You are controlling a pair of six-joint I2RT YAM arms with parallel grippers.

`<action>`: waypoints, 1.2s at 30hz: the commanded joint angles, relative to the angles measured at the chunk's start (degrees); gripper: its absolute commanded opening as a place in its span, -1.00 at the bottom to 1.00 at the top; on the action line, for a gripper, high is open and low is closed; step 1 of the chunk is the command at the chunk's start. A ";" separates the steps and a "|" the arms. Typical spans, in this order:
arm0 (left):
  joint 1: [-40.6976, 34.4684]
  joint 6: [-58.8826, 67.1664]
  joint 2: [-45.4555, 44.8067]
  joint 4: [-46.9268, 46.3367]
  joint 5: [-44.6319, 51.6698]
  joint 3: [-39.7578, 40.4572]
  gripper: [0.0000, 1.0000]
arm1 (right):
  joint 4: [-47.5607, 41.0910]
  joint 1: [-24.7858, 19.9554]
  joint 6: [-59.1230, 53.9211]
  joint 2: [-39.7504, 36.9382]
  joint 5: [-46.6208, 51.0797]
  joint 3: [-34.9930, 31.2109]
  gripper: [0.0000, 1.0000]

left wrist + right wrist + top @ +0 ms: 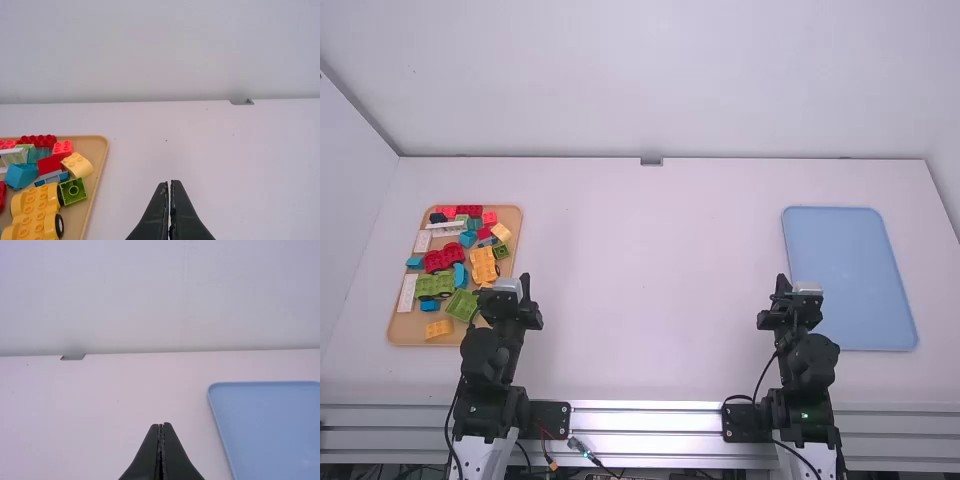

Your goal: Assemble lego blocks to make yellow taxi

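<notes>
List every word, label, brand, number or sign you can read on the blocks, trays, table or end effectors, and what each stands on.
No text can be read.
Yellow car base, green block: none seen.
Tan tray, blue tray: none seen.
Table: specks, no lettering.
Left end effector, right end effector: none seen.
Other blocks: any print is too small to tell.

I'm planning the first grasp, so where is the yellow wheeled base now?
In the high view, the yellow wheeled base lies at left, on the tan tray, beside the small green block.
</notes>
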 commanded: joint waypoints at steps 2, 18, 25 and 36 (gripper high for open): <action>0.00 0.00 0.01 0.01 0.00 0.01 -1.00 | 0.01 0.00 0.00 0.01 0.00 0.01 -0.99; 0.31 0.31 5.48 -0.49 -0.28 5.36 -0.78 | -1.13 0.32 -0.95 7.90 1.00 7.35 -0.77; 0.58 2.16 11.36 -1.91 -0.55 10.63 -0.58 | -5.01 1.31 -1.83 16.61 1.93 15.73 -0.57; 1.14 4.19 23.83 -2.78 -1.14 20.50 -0.18 | -12.25 4.16 -6.70 32.85 3.76 30.47 -0.17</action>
